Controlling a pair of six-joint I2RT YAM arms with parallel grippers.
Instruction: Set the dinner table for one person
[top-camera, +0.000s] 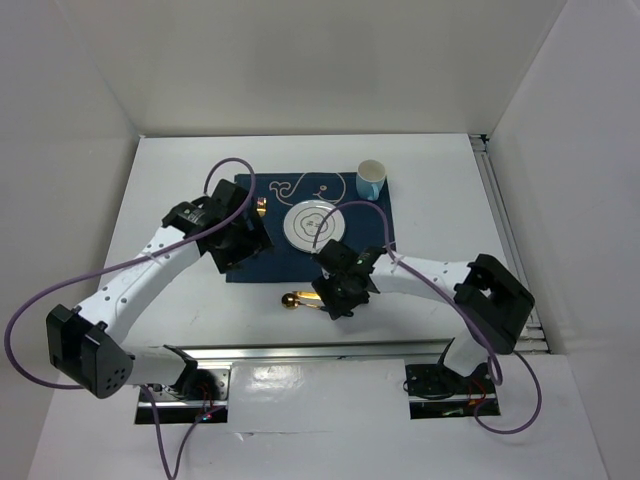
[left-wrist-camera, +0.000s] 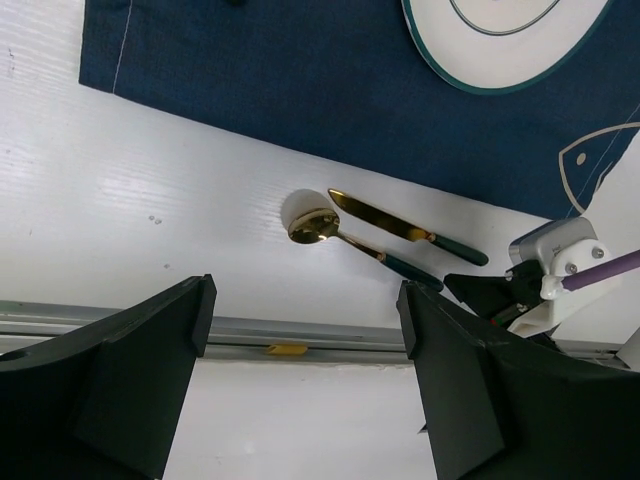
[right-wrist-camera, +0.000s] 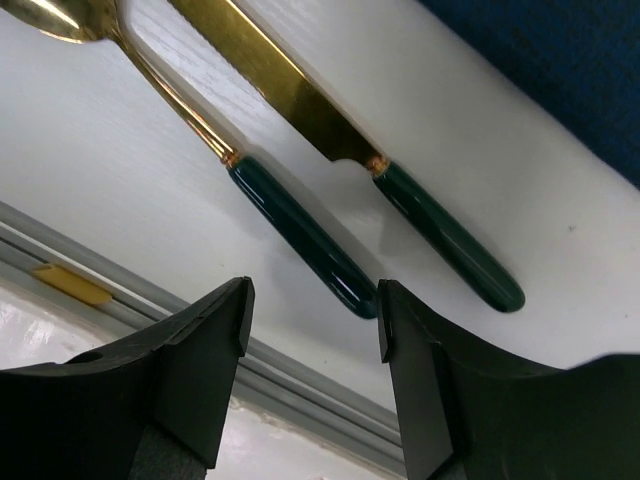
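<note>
The white dinner table (top-camera: 430, 210) carries a navy whale-print placemat (top-camera: 300, 262) with a white plate (top-camera: 308, 222) on it. A gold spoon (top-camera: 292, 300) and a gold knife (left-wrist-camera: 400, 226), both with dark green handles, lie side by side on the bare table in front of the placemat. My right gripper (top-camera: 335, 297) is open and empty, low over their handle ends; its fingers (right-wrist-camera: 215, 340) straddle the end of the spoon handle (right-wrist-camera: 300, 235), with the knife (right-wrist-camera: 440, 235) just beside it. My left gripper (top-camera: 236, 238) is open and empty above the placemat's left part.
A light blue cup (top-camera: 371, 180) stands at the placemat's far right corner. A small gold item (top-camera: 260, 207) shows left of the plate, partly hidden by the left gripper. A silver rail (top-camera: 300, 352) runs along the near edge, another along the right edge (top-camera: 500, 215).
</note>
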